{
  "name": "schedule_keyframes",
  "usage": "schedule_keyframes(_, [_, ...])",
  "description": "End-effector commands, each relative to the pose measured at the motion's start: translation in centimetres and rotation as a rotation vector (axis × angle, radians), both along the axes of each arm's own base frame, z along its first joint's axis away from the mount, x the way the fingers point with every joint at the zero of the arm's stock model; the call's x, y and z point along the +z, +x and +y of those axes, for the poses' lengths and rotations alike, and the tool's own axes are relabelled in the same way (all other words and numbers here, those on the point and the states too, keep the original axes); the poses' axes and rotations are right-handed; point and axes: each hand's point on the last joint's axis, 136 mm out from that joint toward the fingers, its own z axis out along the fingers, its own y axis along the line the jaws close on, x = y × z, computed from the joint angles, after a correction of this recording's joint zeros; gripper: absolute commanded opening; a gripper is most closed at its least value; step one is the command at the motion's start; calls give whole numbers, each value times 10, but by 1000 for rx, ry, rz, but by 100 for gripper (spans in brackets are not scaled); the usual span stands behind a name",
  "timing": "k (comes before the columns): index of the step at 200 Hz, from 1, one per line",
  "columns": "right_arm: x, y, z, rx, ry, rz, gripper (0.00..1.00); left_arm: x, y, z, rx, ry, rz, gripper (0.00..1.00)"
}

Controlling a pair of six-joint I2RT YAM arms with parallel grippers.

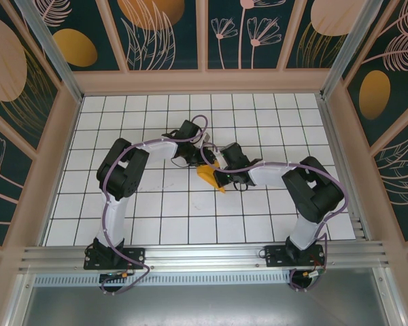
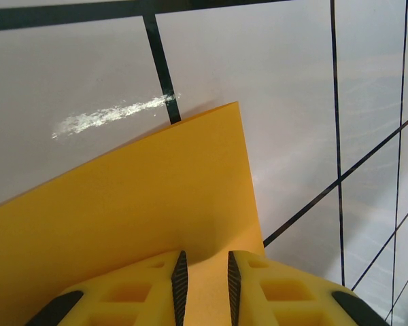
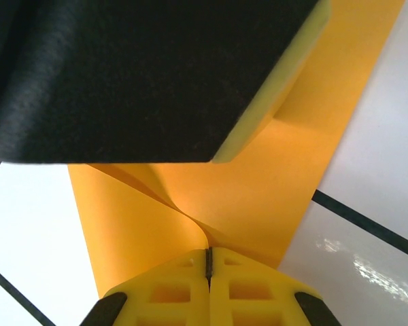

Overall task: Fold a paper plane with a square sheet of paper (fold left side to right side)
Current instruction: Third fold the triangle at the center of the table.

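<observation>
The left pincer (image 2: 204,261) stands with its pads narrowly apart over the face of the square sheet of paper (image 2: 136,204), with orange showing in the gap; whether the pads press on the sheet cannot be told. The sheet lies near the centre of the white gridded table (image 1: 156,224), between the two arms, one straight edge crossing a black grid line. The right pincer (image 3: 208,252) is closed tight on a pinched ridge of the sheet, creases spreading from its tips
</observation>
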Motion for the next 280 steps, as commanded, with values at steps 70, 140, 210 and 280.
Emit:
schedule_keyframes(70, [-5,-9,-14,-31,-34,32,0,-33,-13,6,-8,85,45,27])
schedule_keyframes(140, [-4,-9,-15,-35,-38,30,0,-32,-13,7,-7,88,43,27])
schedule_keyframes(210, [-6,-12,-17,-40,-43,42,0,-32,-12,7,-6,86,42,27])
schedule_keyframes(280, [-4,-11,-18,-46,-40,34,0,-31,-12,6,-6,87,42,27])
